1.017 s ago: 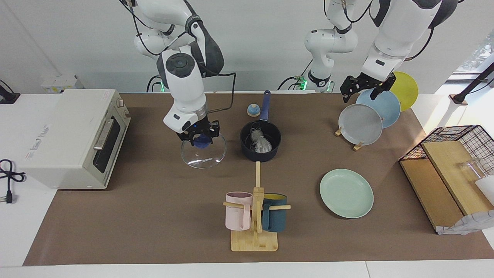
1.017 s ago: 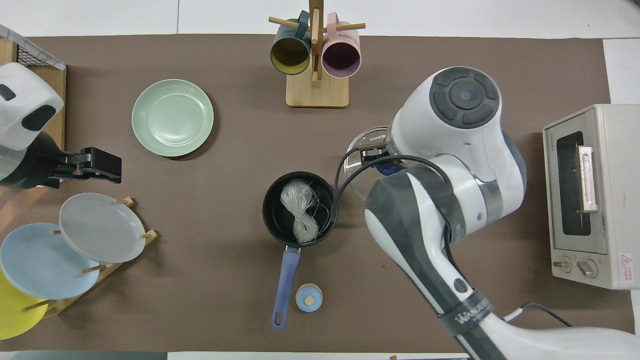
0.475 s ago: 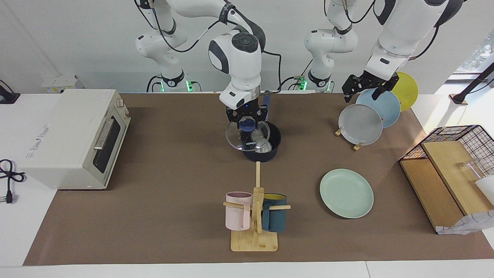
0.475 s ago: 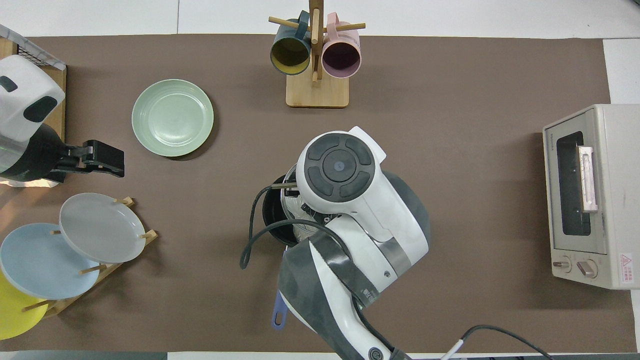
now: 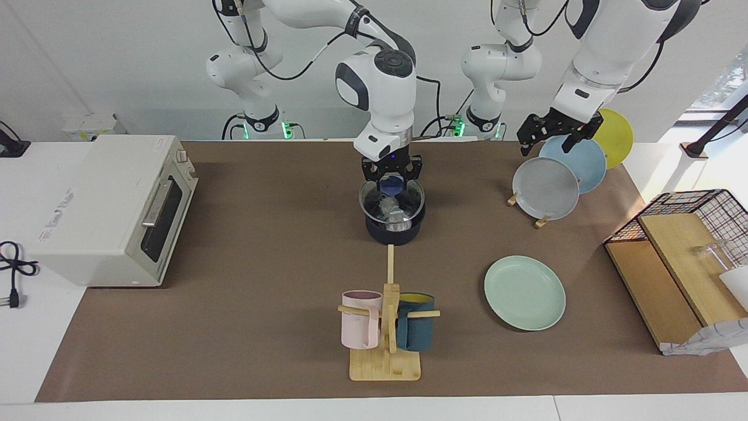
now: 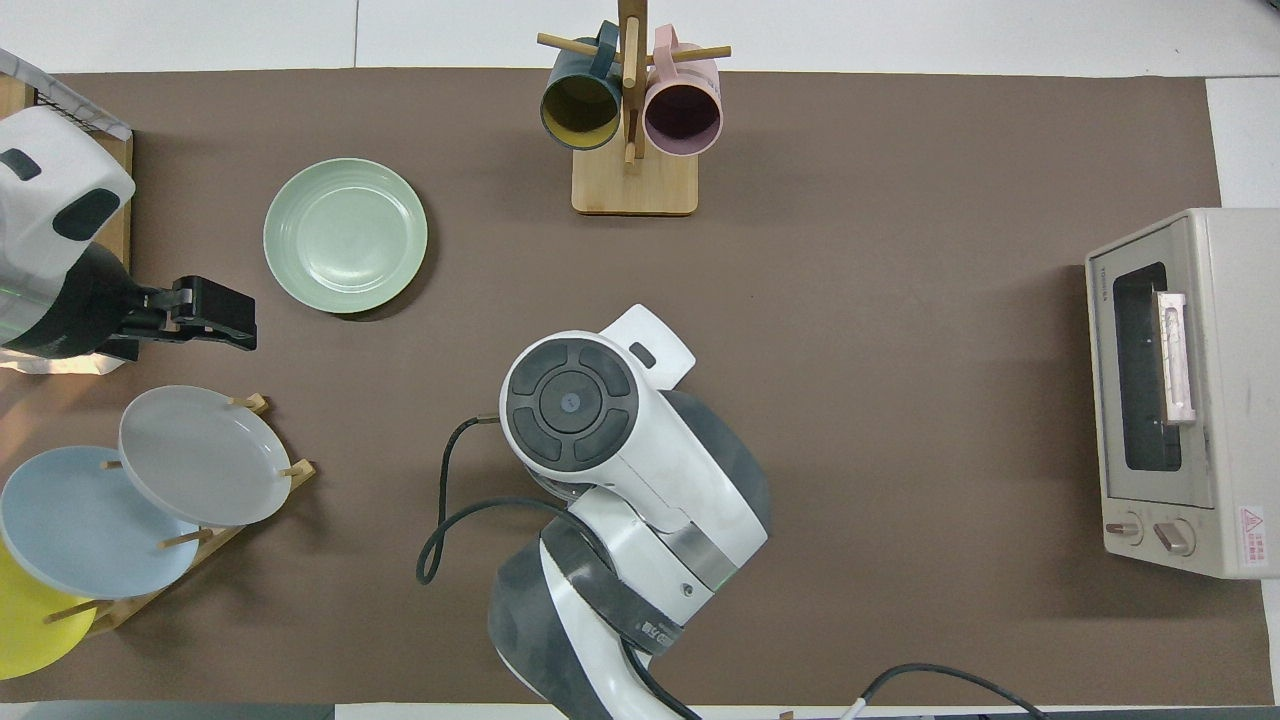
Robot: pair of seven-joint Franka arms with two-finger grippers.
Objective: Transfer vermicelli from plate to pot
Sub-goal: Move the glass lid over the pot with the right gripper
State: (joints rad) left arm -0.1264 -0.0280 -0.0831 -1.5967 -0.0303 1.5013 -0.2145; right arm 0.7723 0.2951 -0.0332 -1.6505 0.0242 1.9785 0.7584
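Under glass lid (image 5: 391, 202) gripped by right tool (image 5: 391, 175), whitish tangled vermicelli (image 5: 392, 213) inside navy pot (image 5: 392, 233).

Bright even indoor light, soft shadows, sharp focus, slight window glare

- A plain white wall (image 5: 117, 64) fills the top of the facing view, evenly lit, with no marks on it.
- A white table (image 5: 35, 351) spans the frame, its middle covered by a flat brown mat (image 5: 245, 327) that reaches almost to the lower edge.
- At the upper right of the facing view a bright window (image 5: 721, 76) lets in daylight, and the tabletop below it looks washed out.
- A black power cable with a plug (image 5: 13, 269) lies coiled on the bare white surface at the left edge of the facing view.
- In the overhead view, thin seams (image 6: 357, 30) divide the white top at the upper edge.
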